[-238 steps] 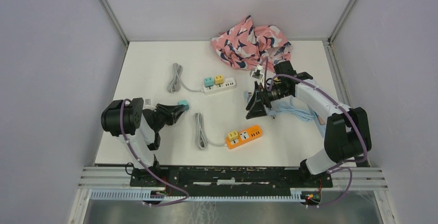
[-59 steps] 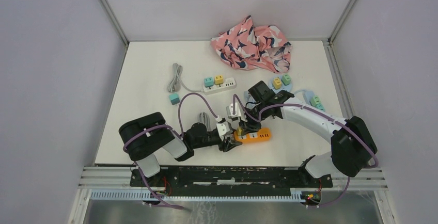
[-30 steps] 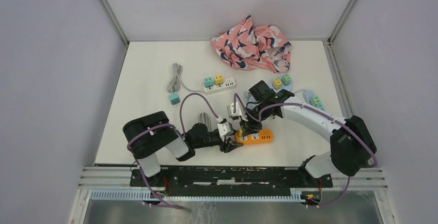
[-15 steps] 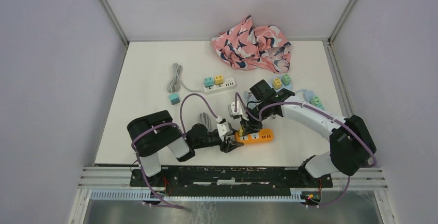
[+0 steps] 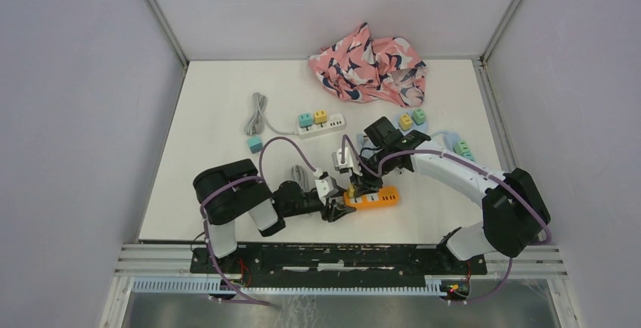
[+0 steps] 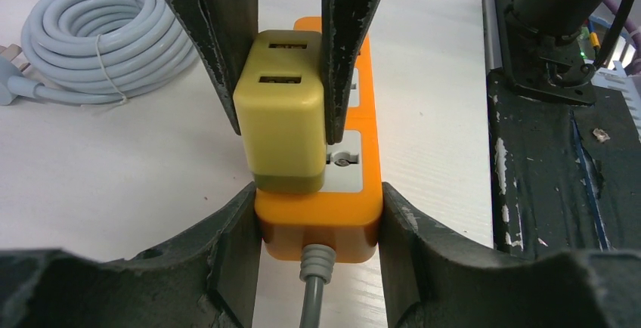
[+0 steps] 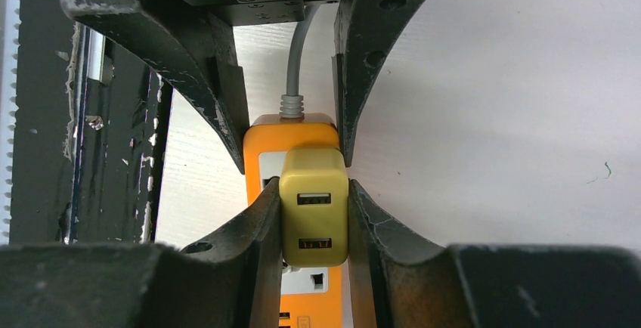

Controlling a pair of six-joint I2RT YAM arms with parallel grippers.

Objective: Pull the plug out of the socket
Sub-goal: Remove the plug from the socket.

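Note:
The socket is an orange power strip [image 5: 378,199] [image 6: 317,222] lying near the table's front edge. A yellow plug [image 6: 283,128] [image 7: 314,211] with two USB ports stands on the outlet at its cable end. My left gripper [image 5: 338,211] [image 6: 316,211] is shut on the strip's cable end, one finger on each long side. From above, my right gripper [image 5: 360,187] [image 7: 314,196] is shut on the plug, its fingers [image 6: 351,41] flat against the plug's two sides. The plug's prongs are hidden.
The strip's grey cable lies coiled [image 5: 297,178] just left of it. Behind are a white strip with two plugs [image 5: 321,124], a loose teal plug [image 5: 255,144], a pink cloth [image 5: 370,63] and a pale blue strip with plugs [image 5: 414,119]. The black base rail [image 5: 340,256] lies close in front.
The left arm's rear links have swung a little to the right. Both grippers keep their holds, and the plug and the strip stay where they were.

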